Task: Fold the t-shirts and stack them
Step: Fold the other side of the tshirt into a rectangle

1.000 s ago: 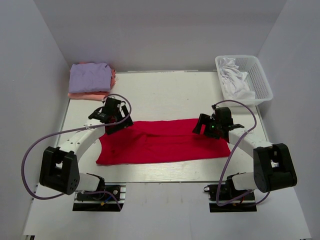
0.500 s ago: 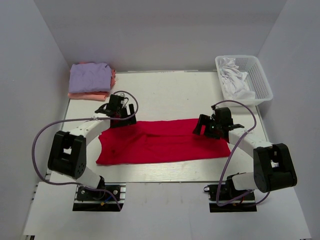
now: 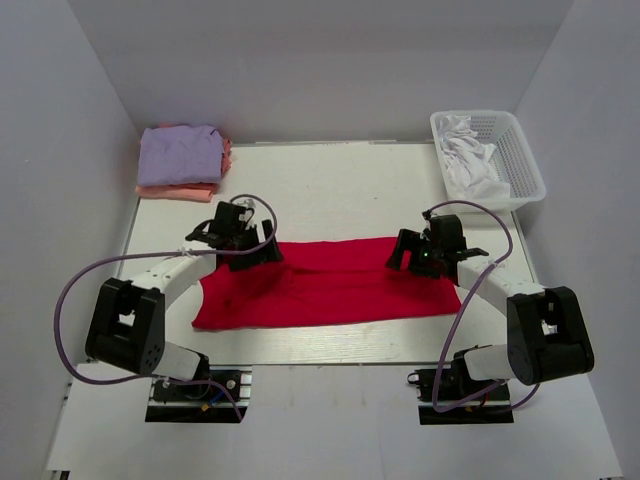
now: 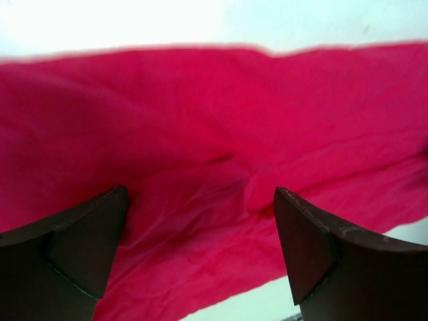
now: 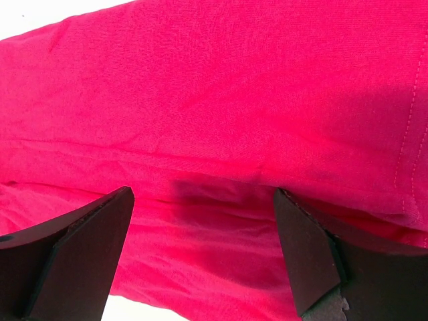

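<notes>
Though rumpled, t-shirt (image 3: 330, 285) beneath left pincer (image 4: 200, 194)

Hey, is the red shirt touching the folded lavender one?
Apart. The top external view shows a strip of bare white table between the red shirt and the lavender shirt at the far left corner.

White basket (image 3: 523, 166), white cloth (image 3: 468, 165), table (image 3: 340, 190)

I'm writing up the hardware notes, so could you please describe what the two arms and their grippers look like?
The left arm and right arm have white links and boxy black joints. A lavender cable loops beside each; the right wrist shows a green light. The fingers are dark wedges.
</notes>
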`<act>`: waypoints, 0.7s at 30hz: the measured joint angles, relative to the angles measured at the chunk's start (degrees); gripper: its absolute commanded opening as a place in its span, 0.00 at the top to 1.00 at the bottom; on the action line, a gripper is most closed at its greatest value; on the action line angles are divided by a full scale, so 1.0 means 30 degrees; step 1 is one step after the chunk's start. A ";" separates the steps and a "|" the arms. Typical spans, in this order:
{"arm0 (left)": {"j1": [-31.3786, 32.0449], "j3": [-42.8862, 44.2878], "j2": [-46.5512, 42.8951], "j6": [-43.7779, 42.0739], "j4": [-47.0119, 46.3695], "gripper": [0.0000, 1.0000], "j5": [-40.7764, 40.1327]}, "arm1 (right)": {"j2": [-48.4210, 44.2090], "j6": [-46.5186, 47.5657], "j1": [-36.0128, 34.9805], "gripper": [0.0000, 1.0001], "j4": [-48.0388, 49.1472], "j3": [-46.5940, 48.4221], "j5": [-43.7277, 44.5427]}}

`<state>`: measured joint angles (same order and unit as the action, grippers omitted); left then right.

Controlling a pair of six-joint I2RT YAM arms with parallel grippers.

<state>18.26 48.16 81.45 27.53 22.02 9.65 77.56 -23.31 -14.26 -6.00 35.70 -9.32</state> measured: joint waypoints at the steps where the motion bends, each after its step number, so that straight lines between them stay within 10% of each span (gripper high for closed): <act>1: 0.0029 -0.0291 -0.0007 0.0087 0.0007 0.00 0.0204 | 0.0000 0.0000 0.0000 0.10 -0.0007 0.0007 0.0000; 21: 0.2193 -0.3497 -0.4830 0.1705 -0.1042 0.00 0.5909 | 0.0000 0.0000 0.0000 0.10 -0.0080 0.0000 0.0044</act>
<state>24.84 37.67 66.96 32.64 18.90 27.38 77.56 -23.31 -14.26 -6.24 35.70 -9.19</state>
